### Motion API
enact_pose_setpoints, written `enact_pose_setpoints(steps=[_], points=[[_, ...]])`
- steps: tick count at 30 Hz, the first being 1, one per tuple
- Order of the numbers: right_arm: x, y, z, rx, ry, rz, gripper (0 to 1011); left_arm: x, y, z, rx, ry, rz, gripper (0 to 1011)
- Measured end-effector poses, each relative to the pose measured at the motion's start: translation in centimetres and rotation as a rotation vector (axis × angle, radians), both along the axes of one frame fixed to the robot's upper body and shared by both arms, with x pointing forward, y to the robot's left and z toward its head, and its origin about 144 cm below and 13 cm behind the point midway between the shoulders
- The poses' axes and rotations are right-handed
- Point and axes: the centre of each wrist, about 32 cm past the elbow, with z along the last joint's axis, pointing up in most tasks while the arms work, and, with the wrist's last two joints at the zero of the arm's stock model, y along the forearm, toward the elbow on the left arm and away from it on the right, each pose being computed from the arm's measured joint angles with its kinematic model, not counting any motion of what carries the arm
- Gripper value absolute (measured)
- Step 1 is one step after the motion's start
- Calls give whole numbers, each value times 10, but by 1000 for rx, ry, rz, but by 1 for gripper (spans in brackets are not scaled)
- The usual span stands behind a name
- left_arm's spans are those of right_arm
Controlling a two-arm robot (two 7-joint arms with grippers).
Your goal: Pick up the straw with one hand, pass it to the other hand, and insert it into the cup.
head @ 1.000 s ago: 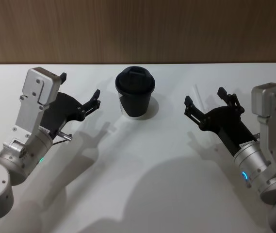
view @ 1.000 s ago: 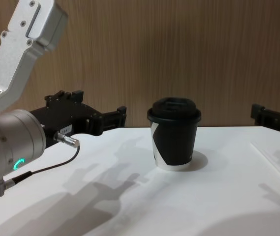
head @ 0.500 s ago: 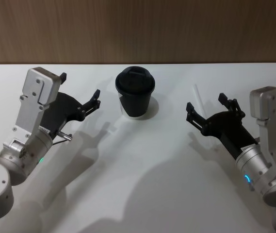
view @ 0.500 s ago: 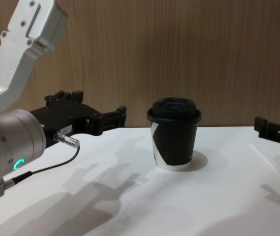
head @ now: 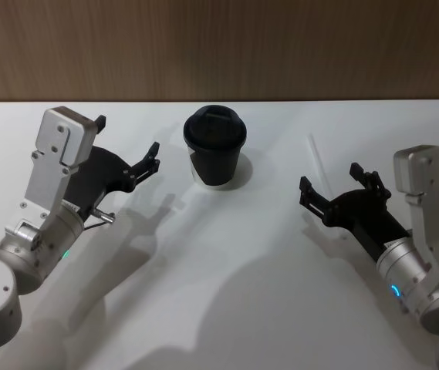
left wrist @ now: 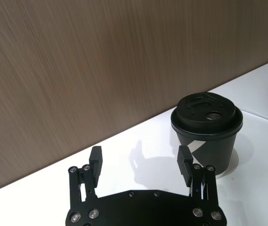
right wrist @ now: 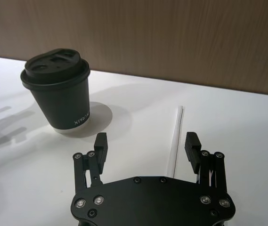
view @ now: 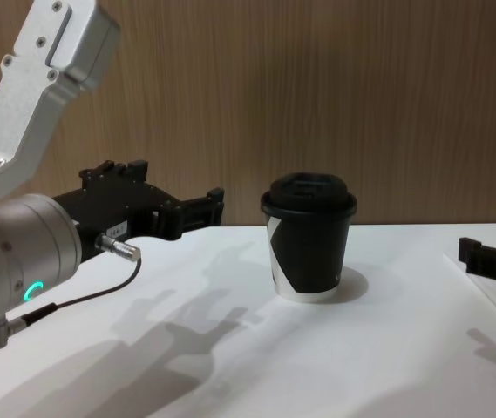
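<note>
Compared with a second ago, the right gripper (head: 329,176) is sitting nearer the robot's body in the head view, while the left gripper (head: 127,135) is keeping its place beside the cup (head: 216,146). In that view the straw (head: 315,150) is lying flat on the white worktop (head: 234,270), well to the right of the cup, its visible part reaching beyond the right gripper's fingertips toward the wooden wall. Both grippers are holding their fingers spread and are gripping nothing.

Through the left wrist view, the left gripper (left wrist: 140,154) is showing its two fingers wide apart, with the cup (left wrist: 207,127) standing upright just beyond one fingertip, outside the gap.

Through the right wrist view, the right gripper (right wrist: 146,141) is spreading its fingers, and the straw (right wrist: 176,136) is lying on the worktop inside the gap, closer to one finger than to the other and touching neither. Its near end is running under the gripper's black body. The cup (right wrist: 60,89) is standing off to the side, clear of the fingers.

From the chest view, the left gripper (view: 176,187) is hanging above the worktop on the cup's (view: 309,235) left, and the right gripper (view: 492,259) is showing low at the right edge, just above the worktop.
</note>
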Motion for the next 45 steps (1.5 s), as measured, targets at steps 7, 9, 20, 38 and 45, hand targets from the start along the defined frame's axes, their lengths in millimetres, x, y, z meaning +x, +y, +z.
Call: enact_pose_setpoints(steps=[7,9,20,38,45], points=[[-2,0,-3,1,33,-21,1001,0,0,0,0,0,0,1000],[-2,0,-5,-1,43,-27,1001,0,0,0,0,0,0,1000],[-3,-2,-9,-37,69,-44,1001,0,0,0,0,0,0,1000],[-3,-8,-14,-111,78,-57,1001,0,0,0,0,0,0,1000],[-3,-9,-16,-97,96,-58,1001,0,0,0,0,0,0,1000]])
